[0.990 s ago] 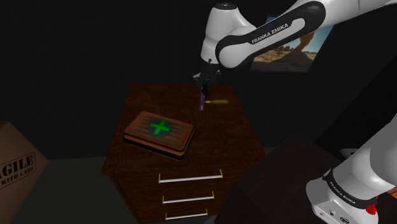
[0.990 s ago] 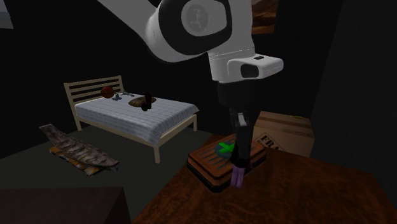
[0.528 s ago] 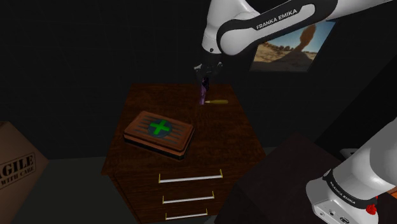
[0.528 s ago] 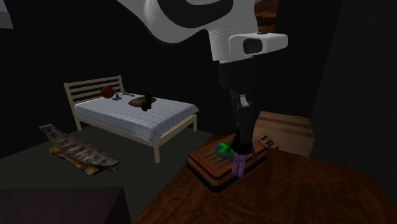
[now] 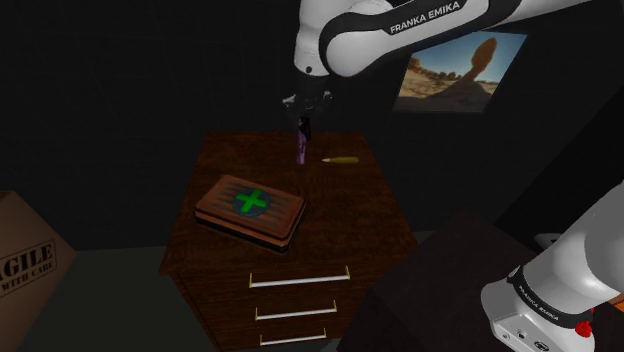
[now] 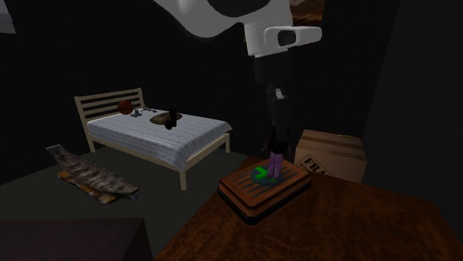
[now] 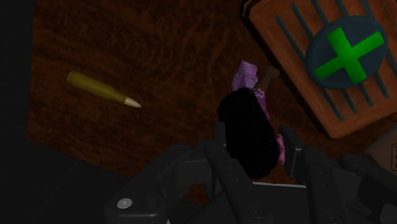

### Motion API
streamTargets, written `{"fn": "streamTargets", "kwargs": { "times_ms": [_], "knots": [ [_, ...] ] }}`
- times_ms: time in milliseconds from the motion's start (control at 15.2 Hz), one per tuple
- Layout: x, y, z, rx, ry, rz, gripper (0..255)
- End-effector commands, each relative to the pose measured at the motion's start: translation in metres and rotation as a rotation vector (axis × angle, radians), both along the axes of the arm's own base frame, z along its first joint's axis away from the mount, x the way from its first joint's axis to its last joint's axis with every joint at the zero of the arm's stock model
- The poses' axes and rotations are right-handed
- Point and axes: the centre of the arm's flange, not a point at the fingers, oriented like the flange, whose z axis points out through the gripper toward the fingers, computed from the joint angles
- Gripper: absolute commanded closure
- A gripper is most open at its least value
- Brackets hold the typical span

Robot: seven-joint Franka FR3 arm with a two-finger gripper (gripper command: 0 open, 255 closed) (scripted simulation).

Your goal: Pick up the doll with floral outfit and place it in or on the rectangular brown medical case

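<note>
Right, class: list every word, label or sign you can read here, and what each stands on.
"FRANKA EMIKA": on the arm.
"AGILE" and "WITH CARE", cut off at the edge: on the cardboard box.
A green cross, no words: on the brown case.

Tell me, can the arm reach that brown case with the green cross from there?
Probably yes. The gripper holds the doll lifted above the table, and the case lies close by on it, its top bare with nothing between.

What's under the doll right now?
Bare wooden tabletop, near a corner of the brown case, with a brass bullet lying off to the other side. The doll itself hides the spot directly beneath it.
</note>
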Motion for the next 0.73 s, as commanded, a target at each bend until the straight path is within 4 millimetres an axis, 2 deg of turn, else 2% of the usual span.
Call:
{"fn": "streamTargets", "kwargs": {
  "times_ms": [0,594,660],
  "knots": [
    [0.002,0.028,0.007,0.0,0.0,-0.001,255],
    [0.013,0.143,0.033,0.0,0.0,-0.001,255],
    [0.016,0.166,0.038,0.0,0.0,-0.001,255]
  ]
}}
